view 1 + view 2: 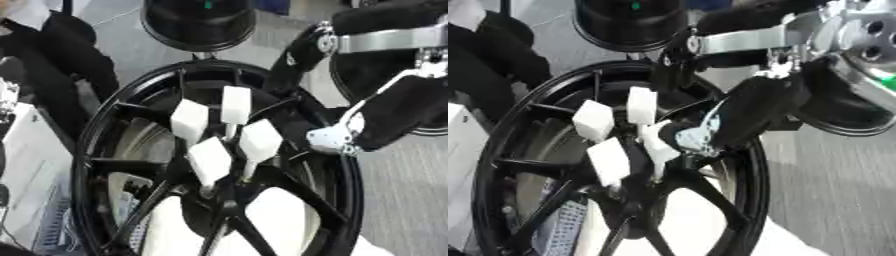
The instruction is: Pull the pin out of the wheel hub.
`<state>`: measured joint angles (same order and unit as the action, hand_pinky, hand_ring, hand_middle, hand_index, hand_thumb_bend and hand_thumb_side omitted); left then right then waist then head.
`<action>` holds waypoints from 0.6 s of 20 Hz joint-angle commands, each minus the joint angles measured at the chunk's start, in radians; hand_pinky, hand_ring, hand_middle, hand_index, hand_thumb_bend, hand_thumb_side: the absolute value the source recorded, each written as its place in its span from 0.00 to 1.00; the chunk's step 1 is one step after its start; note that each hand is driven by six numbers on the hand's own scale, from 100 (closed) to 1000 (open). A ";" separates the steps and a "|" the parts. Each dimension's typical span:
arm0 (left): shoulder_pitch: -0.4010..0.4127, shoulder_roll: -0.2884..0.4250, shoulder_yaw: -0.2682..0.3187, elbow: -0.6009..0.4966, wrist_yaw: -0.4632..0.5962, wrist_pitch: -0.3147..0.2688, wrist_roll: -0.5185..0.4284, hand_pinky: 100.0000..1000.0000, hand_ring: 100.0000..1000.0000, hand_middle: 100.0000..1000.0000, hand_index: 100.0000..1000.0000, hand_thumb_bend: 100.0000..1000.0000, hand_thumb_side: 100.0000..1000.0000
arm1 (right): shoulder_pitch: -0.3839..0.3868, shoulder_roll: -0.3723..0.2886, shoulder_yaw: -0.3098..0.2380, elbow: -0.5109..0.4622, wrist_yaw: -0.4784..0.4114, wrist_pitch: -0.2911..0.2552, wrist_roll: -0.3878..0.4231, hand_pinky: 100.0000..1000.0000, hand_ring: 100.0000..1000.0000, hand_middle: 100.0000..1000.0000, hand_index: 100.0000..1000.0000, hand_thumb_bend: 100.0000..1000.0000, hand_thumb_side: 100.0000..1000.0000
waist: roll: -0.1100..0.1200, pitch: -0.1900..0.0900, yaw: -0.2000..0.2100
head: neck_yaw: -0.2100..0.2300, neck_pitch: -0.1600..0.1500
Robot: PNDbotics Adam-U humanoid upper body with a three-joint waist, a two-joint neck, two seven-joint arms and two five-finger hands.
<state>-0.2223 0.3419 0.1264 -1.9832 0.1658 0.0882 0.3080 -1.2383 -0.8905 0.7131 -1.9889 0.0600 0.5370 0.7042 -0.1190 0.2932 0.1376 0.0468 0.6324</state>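
A black spoked wheel (96, 150) lies flat in front of me and fills most of both views. Several pins with white block heads stick out of its hub: one at the upper left (190, 120), one at the top (235, 104), one at the right (261, 140) and one lowest (210, 159). My right arm comes in from the upper right. My right hand (710, 131) is at the hub's right side, up against the right-hand pin (656, 142), and it hides part of that pin in the right eye view.
A second black wheel (199, 22) stands behind the first at the top. A third wheel (859, 75) is at the right, behind my arm. A white box (35, 165) is at the left. Grey floor (833, 190) shows at the right.
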 commanded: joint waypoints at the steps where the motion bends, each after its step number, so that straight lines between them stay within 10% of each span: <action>1: -0.008 0.015 -0.002 -0.017 -0.003 0.000 -0.005 0.68 0.75 0.63 0.77 0.35 0.36 | -0.016 0.000 0.004 -0.011 0.014 0.062 0.020 0.87 0.79 0.73 0.83 0.18 0.41 | 0.010 -0.013 0.000 | 0.001 0.007; 12: -0.013 0.010 -0.001 -0.017 -0.003 -0.003 -0.005 0.68 0.75 0.63 0.77 0.35 0.37 | 0.008 0.027 0.034 -0.011 0.022 0.085 0.028 0.86 0.80 0.74 0.83 0.20 0.39 | 0.016 0.005 0.005 | -0.004 0.047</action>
<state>-0.2227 0.3411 0.1261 -1.9832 0.1658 0.0886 0.3045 -1.2208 -0.8553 0.7581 -1.9892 0.0772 0.5633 0.6779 -0.1122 0.3145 0.1422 0.0451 0.6717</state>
